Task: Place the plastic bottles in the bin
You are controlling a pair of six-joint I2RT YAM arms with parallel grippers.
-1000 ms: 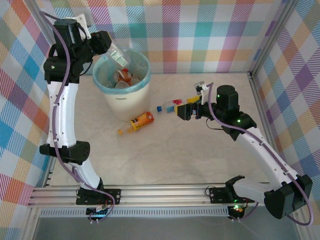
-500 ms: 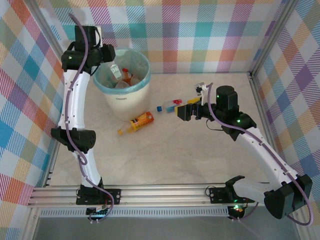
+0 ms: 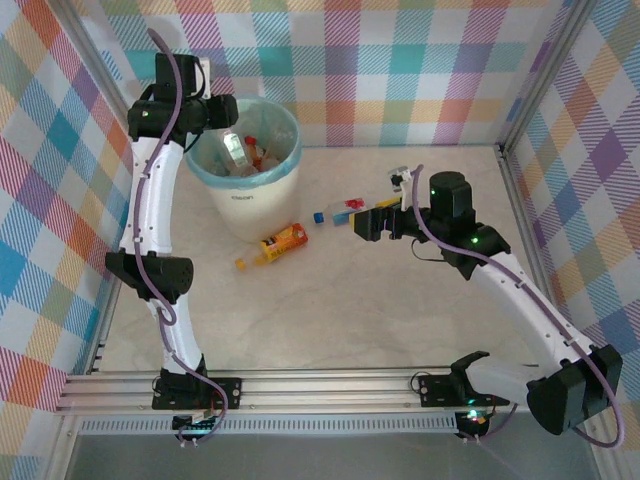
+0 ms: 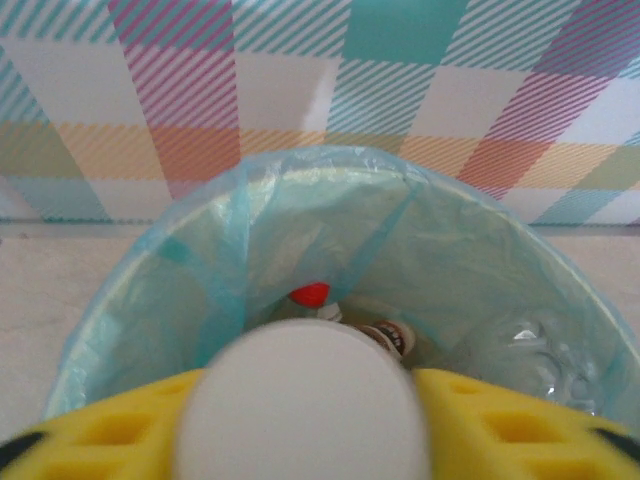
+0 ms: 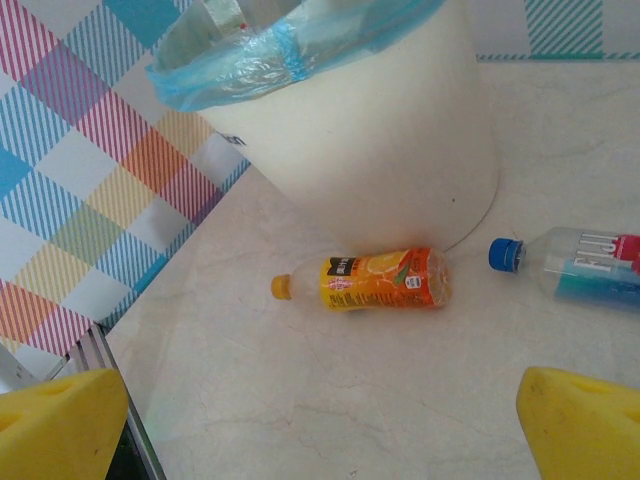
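The bin (image 3: 252, 205) is a cream wastebasket with a blue-green liner (image 4: 200, 260) and stands at the far left. Several plastic bottles (image 3: 258, 155) lie inside it, one with a red cap (image 4: 310, 294). My left gripper (image 3: 225, 112) hangs over the bin's rim with its jaws partly apart. A clear bottle (image 3: 238, 150) slants down from it into the bin, its pale end (image 4: 305, 400) still between the yellow fingers. An orange-labelled bottle (image 3: 280, 242) (image 5: 375, 279) and a blue-capped bottle (image 3: 338, 213) (image 5: 575, 262) lie on the table. My right gripper (image 3: 365, 222) (image 5: 322, 425) stands open and holds nothing, just right of them.
Checked walls close the table in at the back and on both sides. A metal rail (image 3: 300, 385) runs along the near edge. Bare tabletop (image 3: 330, 310) spreads in front of the bin and between the arms.
My left arm has swung its gripper and the clear bottle in over the bin, and its jaws have widened. The bottle hangs a little lower. The right arm has hardly moved.
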